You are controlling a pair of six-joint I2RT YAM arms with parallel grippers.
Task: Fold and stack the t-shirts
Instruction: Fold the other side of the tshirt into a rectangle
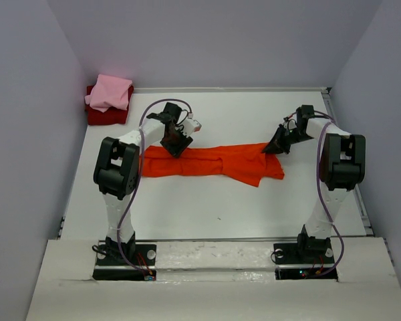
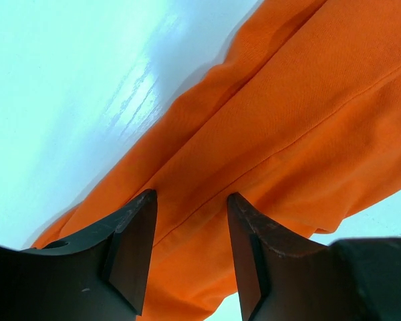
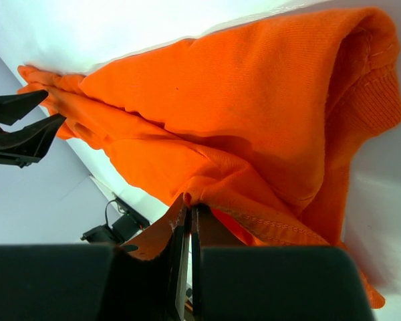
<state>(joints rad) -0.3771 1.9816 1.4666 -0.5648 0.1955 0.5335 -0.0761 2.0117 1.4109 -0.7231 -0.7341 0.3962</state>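
Two down, I'd say: pink t-shirt (image 1: 110,92) on dark red t-shirt (image 1: 99,118) beyond the left gripper (image 1: 176,144), its jaws parted over the half-folded orange t-shirt (image 1: 210,162), which the right gripper (image 1: 277,146) pinches tight.

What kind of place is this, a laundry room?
Probably a robot test booth, not a laundry room: plain grey walls, a white table, and two robot arms bolted at its edge, handling an orange t-shirt.
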